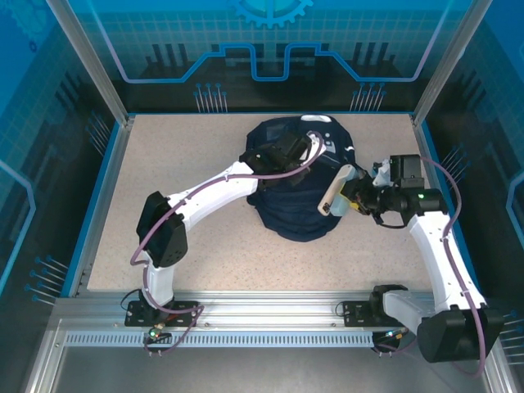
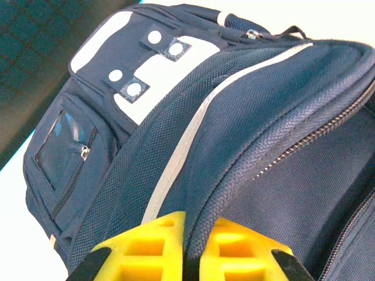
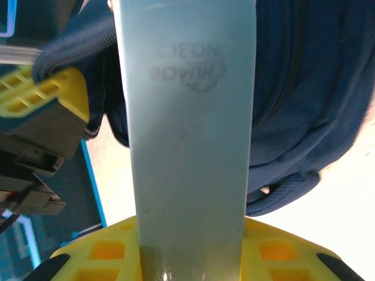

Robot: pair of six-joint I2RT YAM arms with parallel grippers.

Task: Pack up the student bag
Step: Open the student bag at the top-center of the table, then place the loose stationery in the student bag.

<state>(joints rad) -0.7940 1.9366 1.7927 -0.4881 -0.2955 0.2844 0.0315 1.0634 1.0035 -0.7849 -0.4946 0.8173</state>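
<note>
The speckled beige table sits inside a blue-lit enclosure with an aluminium frame, and your student bag lies on it, upper centre of the overhead view, between the two arms; your left gripper has its yellow fingers pressed together on a ridge of navy fabric beside the zip teeth, low in the left wrist view, which looks like the lip of the main compartment; your right gripper is clamped on one end of a pale flat item with faint mirrored lettering, and overhead that pale flat item hangs just at the bag's right edge, angled toward it; I'd judge you're about to feed it in while the left side holds the mouth up; the pinch is on a thin fold only, so a pull from the right could slide the fabric out and let the opening drop flat; the item is held by one end, so if its far tip catches the zip edge or the outer panel it may swivel in the jaws or push the whole bag across the table; the two grippers are near each other here, so a careless approach could knock them together
</note>
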